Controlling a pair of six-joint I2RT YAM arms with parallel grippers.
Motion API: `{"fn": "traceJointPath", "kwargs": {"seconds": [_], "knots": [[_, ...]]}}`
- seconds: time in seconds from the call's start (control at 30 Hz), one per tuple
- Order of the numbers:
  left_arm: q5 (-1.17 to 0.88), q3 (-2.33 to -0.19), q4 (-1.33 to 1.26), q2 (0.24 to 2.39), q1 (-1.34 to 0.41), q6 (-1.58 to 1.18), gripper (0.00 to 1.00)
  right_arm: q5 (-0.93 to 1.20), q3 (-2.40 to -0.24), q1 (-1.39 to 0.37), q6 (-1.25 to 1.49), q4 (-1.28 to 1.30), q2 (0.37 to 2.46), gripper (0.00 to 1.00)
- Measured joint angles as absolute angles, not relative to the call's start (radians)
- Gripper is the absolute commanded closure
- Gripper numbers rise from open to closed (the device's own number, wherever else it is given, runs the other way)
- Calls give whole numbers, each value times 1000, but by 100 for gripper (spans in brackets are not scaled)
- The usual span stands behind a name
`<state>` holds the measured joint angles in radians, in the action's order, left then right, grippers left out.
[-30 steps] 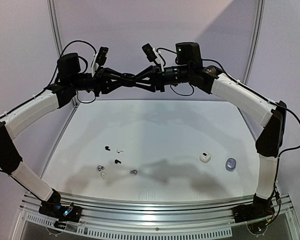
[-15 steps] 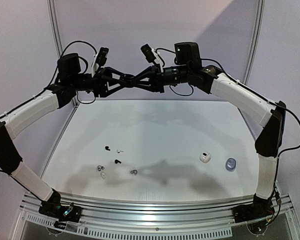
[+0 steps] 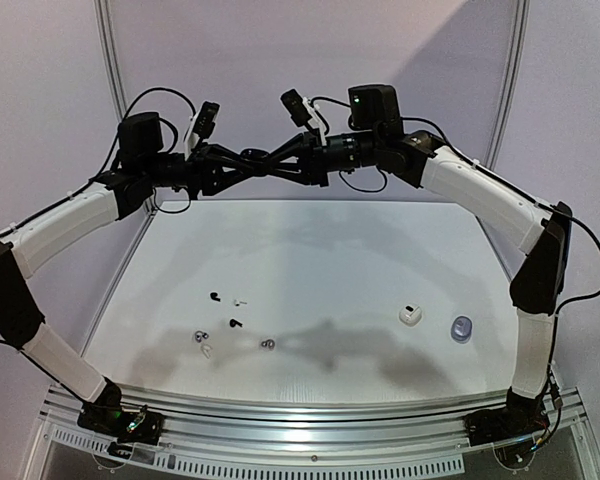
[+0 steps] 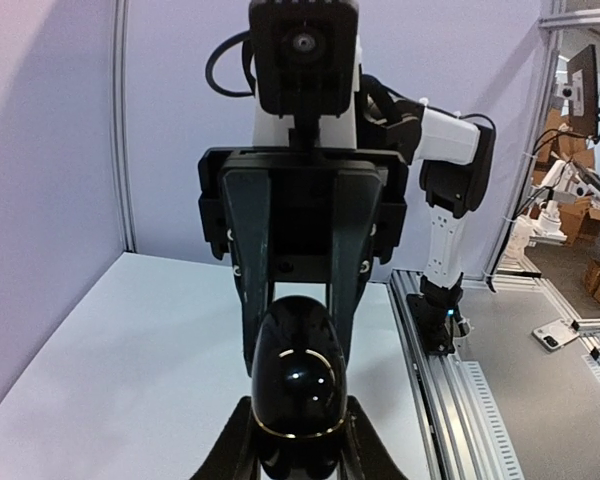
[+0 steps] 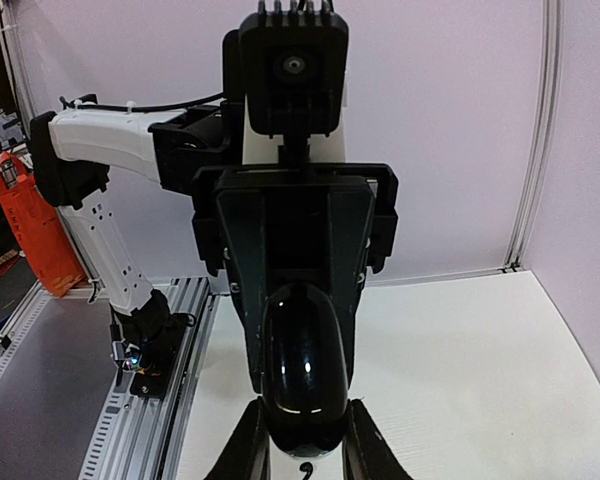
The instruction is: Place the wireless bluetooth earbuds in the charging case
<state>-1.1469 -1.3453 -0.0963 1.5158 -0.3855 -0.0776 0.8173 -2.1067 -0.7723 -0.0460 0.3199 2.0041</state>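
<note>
L hand (image 4: 298, 405) clamps black case (image 4: 298, 370) mid-air, up-left of white case (image 3: 410, 315). R hand (image 5: 302, 408) grips same case from opp. side. L wrist has shifted slightly vs 1 s ago. Earbuds (image 3: 234, 322) lie on bench (image 3: 330, 250), well left of white case, unmoved.

case (image 4: 297, 385): seen as smooth glossy black plastic, a thin gold-toned ring (image 4: 298, 350) set in it | table (image 3: 330, 250): matt white, smooth | rail (image 3: 310, 415): ribbed bare metal | arm shells (image 3: 480, 195): smooth white plastic
</note>
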Motion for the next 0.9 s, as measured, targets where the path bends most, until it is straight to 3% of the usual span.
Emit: {"fn": "traceJointPath", "kwargs": {"seconds": [0.1, 0.23, 0.33, 0.7, 0.9], "knots": [[-1147, -1345, -96, 1516, -385, -78, 100, 817, -2107, -772, -46, 320, 2004, 100], [-1146, -1345, -96, 1516, -385, -78, 100, 816, -2107, -772, -44, 319, 2004, 55], [-1144, -1345, -91, 1516, -386, -71, 100, 794, -2107, -773, -44, 314, 2004, 42], [-1139, -1345, -80, 1514, -386, 5, 100, 707, -2107, -773, -38, 306, 2003, 40], [-1113, -1346, 23, 1506, -389, 199, 100, 685, -2107, -780, -38, 313, 2003, 41]]}}
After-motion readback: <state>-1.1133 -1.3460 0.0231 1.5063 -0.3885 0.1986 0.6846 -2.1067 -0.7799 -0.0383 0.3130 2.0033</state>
